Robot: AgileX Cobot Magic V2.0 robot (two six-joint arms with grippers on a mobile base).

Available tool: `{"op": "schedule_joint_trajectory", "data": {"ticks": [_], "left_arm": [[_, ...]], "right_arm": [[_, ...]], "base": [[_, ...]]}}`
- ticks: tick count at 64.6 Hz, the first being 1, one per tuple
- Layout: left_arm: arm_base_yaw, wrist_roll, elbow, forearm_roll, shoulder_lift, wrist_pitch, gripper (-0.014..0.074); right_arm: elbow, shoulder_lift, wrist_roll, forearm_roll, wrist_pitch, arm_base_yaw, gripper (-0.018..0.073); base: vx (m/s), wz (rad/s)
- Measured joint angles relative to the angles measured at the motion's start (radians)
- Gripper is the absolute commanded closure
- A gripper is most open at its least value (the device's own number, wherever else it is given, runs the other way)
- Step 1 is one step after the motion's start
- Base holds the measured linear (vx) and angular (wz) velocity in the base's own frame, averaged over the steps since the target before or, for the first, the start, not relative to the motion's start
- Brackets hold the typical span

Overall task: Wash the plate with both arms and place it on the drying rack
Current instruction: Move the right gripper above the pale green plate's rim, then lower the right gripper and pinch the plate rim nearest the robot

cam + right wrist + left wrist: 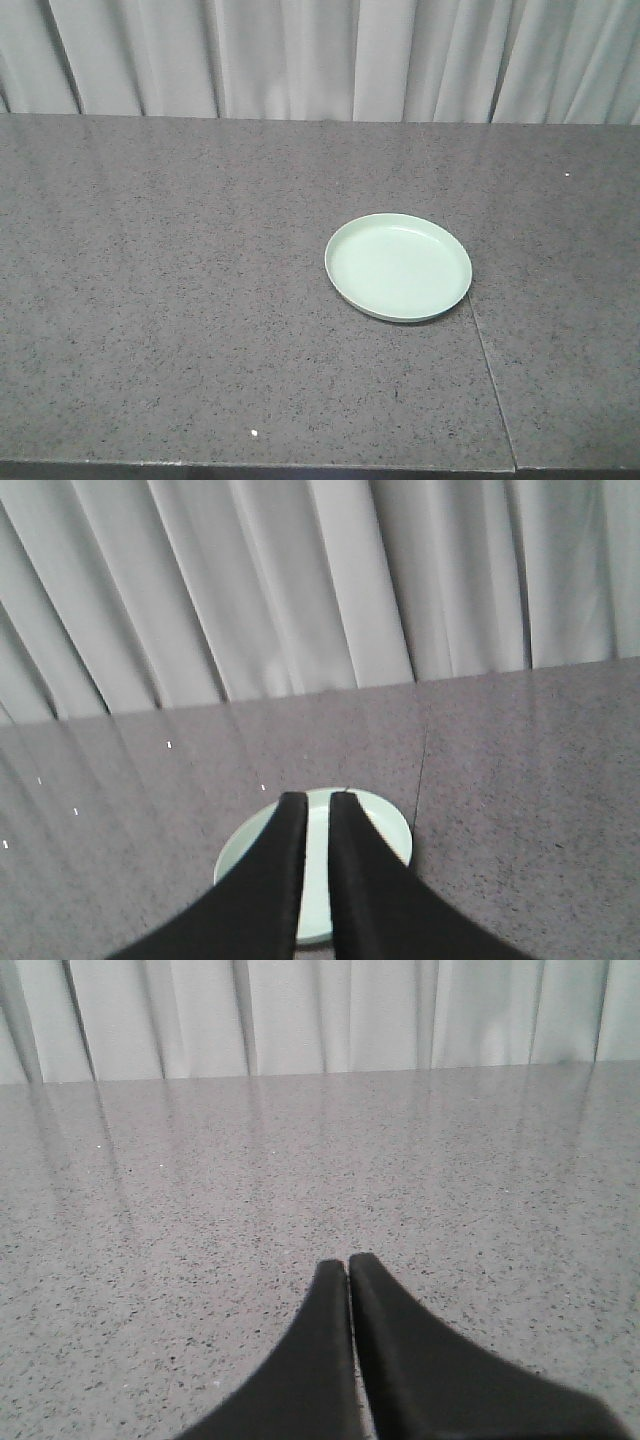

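Observation:
The pale mint-green plate (398, 267) lies flat on a dark speckled stone counter (180, 280), right of centre in the front view. No arm shows in that view. In the right wrist view my right gripper (318, 798) is well short of the plate (248, 844), pointing toward it. Its black fingers stand a narrow gap apart with nothing between them, and they cover much of the plate. My left gripper (347, 1263) is shut and empty over bare counter (200, 1210). The drying rack is out of view.
A thin seam (490, 370) runs through the counter just right of the plate, toward the front edge (250, 466). Grey-white curtains (320, 60) hang along the far edge of the counter.

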Motion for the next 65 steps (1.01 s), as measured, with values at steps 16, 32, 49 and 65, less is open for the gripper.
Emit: {"op": "schedule_joint_trajectory", "data": {"ticks": [16,32,49,65], "left_arm": [[0.000,0.000,0.000,0.000,0.000,0.000,0.0603],[0.000,0.000,0.000,0.000,0.000,0.000,0.0603],[0.000,0.000,0.000,0.000,0.000,0.000,0.0603],[0.000,0.000,0.000,0.000,0.000,0.000,0.0603]], "right_arm": [[-0.116,0.202,-0.106,0.015,0.002,0.000,-0.0042],[-0.237,0.382,-0.195,0.016,-0.040,0.000,0.0008],[-0.537,0.717,-0.271,0.015,0.186,0.000,0.0012],[-0.755,1.062,-0.246,-0.011,0.353,0.000,0.0012]], "base": [[0.00,0.00],[0.00,0.00],[0.00,0.00],[0.00,0.00]]}}
